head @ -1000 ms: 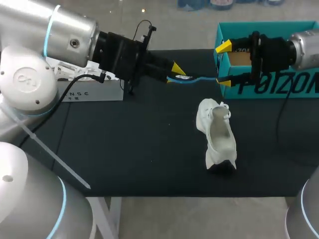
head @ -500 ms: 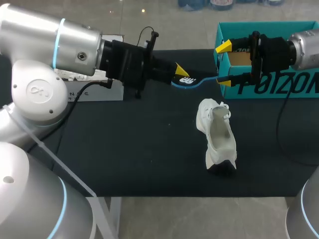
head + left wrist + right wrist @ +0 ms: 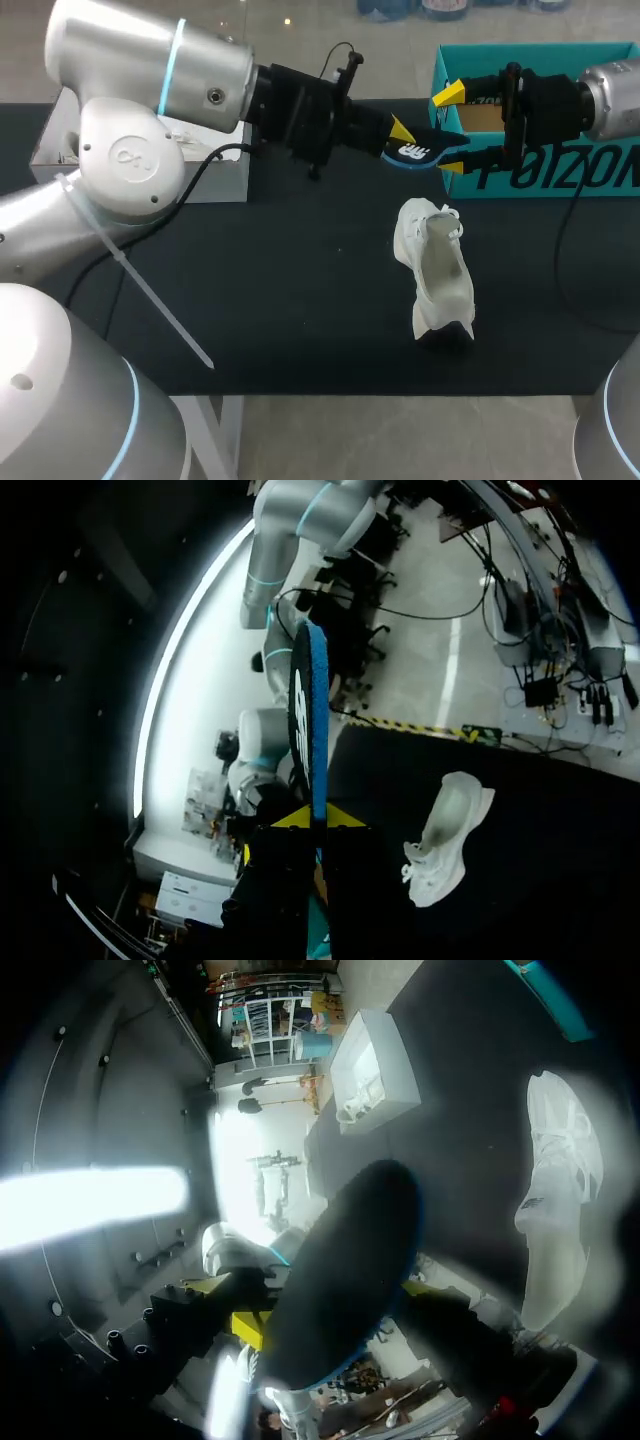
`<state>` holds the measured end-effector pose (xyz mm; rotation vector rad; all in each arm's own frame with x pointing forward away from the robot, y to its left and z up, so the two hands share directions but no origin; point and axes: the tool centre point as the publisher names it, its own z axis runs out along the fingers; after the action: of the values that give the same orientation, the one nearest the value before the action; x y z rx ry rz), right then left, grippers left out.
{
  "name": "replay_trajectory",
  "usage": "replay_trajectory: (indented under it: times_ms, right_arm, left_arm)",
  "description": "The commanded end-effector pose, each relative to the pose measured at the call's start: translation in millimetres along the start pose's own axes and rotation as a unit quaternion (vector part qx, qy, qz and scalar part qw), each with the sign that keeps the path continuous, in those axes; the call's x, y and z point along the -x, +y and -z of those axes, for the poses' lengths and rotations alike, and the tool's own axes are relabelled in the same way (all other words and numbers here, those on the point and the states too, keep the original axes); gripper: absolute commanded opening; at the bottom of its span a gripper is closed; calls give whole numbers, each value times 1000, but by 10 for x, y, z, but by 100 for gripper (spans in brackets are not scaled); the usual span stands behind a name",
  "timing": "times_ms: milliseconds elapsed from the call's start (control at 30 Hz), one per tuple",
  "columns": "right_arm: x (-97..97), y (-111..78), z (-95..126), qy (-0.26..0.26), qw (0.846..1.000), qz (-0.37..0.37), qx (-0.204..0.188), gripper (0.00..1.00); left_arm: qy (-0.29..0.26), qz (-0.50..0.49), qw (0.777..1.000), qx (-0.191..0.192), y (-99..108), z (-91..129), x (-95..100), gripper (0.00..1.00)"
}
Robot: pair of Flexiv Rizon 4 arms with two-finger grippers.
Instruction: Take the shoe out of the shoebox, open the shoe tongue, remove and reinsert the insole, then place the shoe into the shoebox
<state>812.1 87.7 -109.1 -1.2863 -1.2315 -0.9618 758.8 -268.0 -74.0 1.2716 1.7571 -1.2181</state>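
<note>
**Item:** blue foam insole point(image 3: 418, 152) with a white logo. Out of the shoe and held in the air, pinched edge-on at one end by the left gripper point(image 3: 403, 140), whose yellow tips are closed on it. Its free end lies between the fingers of the right gripper point(image 3: 449, 129), which are spread wide and hold nothing.

**Item:** white lace-up sneaker point(image 3: 437, 268). Out of the box, on the black-covered table point(image 3: 250, 300), mouth gaping, below both grippers.

**Item:** teal cardboard shoebox point(image 3: 610, 170). At the table's far right, its open mouth just behind the right gripper.

**Done, by appearance:** shoe out, tongue opened, insole removed.

**Left:** reinsert the insole, then box the shoe.

**Room:**
- Broad bare cloth lies to the left of the sneaker.
- The sneaker's heel is near the front edge.
- A white rectangular box point(image 3: 215, 180) sits under the left arm.
</note>
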Motion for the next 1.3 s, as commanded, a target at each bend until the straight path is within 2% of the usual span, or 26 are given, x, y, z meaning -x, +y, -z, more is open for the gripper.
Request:
replay_trajectory:
  times_ms: [33,267,633,800,833,867,900,1300]
  right_arm:
    - [4,0,-8,0,1000,0,1,100]
    - [4,0,-8,0,1000,0,1,100]
    - [4,0,-8,0,1000,0,1,100]
    - [4,0,-8,0,1000,0,1,100]
    - [4,0,-8,0,1000,0,1,86]
    - [4,0,-8,0,1000,0,1,17]
    - [4,0,-8,0,1000,0,1,0]
    - [4,0,-8,0,1000,0,1,0]
  left_arm:
    - [11,0,1000,3,39,-165,101,0]
    - [13,3,1000,14,24,-173,63,0]
    - [19,11,999,38,-19,9,-92,0]
    - [25,14,999,40,-27,-14,-138,0]
    - [27,14,999,41,-26,-18,-139,0]
    - [28,14,999,42,-26,-20,-139,0]
    - [28,14,999,42,-26,-20,-139,0]
    - [33,14,998,45,-26,-71,-113,0]
